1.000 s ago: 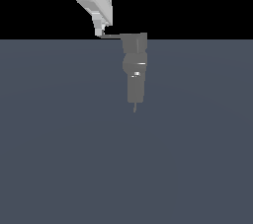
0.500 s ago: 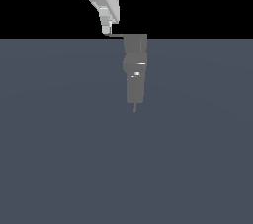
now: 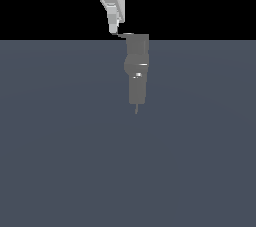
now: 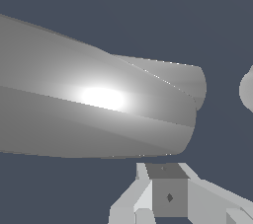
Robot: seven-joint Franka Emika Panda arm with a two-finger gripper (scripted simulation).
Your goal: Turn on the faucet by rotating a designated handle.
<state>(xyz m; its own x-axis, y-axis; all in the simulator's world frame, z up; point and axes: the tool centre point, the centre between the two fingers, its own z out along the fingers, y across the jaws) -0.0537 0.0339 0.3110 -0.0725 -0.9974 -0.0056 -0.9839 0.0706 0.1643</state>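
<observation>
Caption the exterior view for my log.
White arm's tool poised at the tip of the grey faucet's handle.

faucet (image 3: 137,71): near the floor's (image 3: 60,161) far edge
handle (image 3: 125,35): on top, pointing to the exterior view's left
gripper (image 3: 113,29): at the handle's tip

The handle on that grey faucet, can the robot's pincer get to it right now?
Probably yes. In the exterior view the pincer hangs right at the tip of the handle jutting from the faucet, with nothing between them. Whether it touches, I cannot tell.
</observation>
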